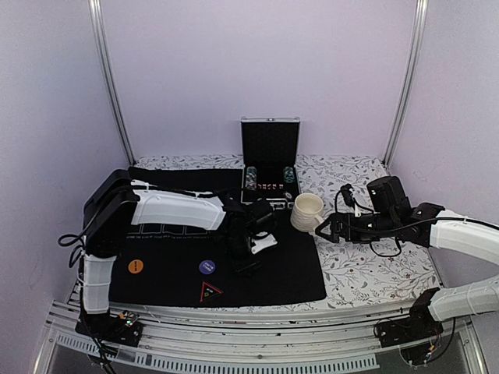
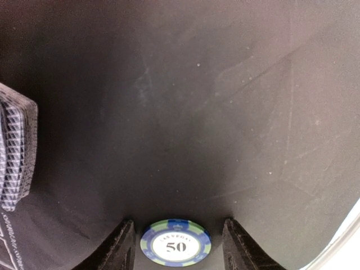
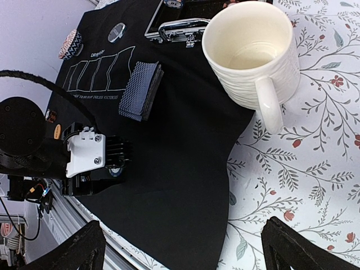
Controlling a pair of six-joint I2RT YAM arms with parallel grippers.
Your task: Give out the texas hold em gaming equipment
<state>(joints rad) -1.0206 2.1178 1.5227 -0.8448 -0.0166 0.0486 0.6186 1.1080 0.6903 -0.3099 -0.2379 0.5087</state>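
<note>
A blue-and-green-edged poker chip marked 50 lies flat on the black mat, between the fingers of my left gripper. The jaws stand open, with a gap on each side of the chip. In the top view that gripper points down at the mat's middle. A blue-grey-backed deck of cards lies just beyond it, also seen at the left edge of the left wrist view as the deck. My right gripper hangs wide open and empty over the mat's right edge. An orange button and a purple button lie near the front.
A cream mug stands at the mat's right edge, close to my right gripper. An open black case with chips inside stands at the back. A chip stack stands upright far left. A triangular marker sits near the front edge.
</note>
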